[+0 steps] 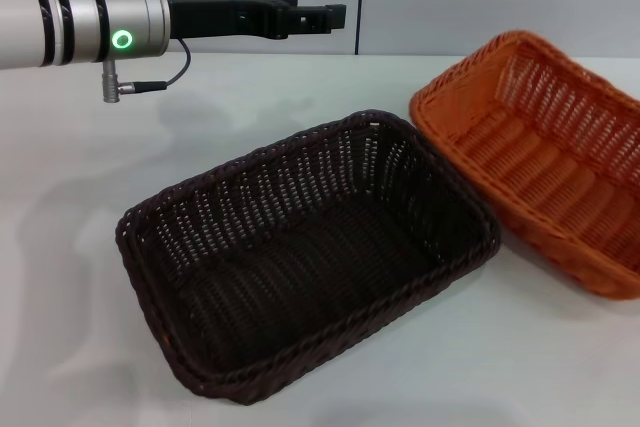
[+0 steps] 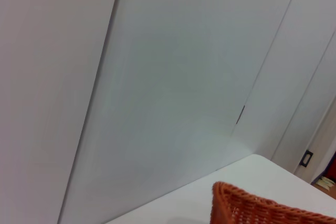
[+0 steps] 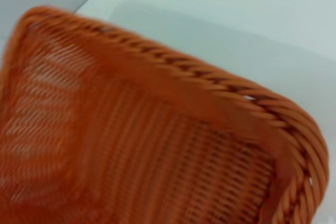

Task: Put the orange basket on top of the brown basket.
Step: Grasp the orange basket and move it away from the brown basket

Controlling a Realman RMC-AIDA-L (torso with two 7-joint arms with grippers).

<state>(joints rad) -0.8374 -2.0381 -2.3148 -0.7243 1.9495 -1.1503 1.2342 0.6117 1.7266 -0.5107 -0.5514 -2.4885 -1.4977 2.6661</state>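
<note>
The white table (image 1: 80,207) carries both baskets and fills most of the head view. The brown basket (image 1: 300,252) sits near the middle of it, turned at an angle, its open side up and nothing inside. The orange basket (image 1: 540,152) lies to the robot's right of it and a little farther back, also open side up; its near long rim runs just beside the brown basket's far right corner, and the two rims look as if they touch or nearly touch there, though I cannot tell which.

The left arm reaches in horizontally from the left edge of the head view, high above the back of the table, a green ring lit on its wrist. The left gripper (image 1: 325,17) hangs in the air well apart from both baskets, above and behind the brown one and to the left of the orange one; its fingers are open, holding nothing. Its wrist view faces a pale wall and catches only a corner of the orange basket (image 2: 252,208).

The right gripper itself is not visible anywhere. The right wrist view looks closely down into the orange basket (image 3: 131,145), across its braided rim and woven floor.
</note>
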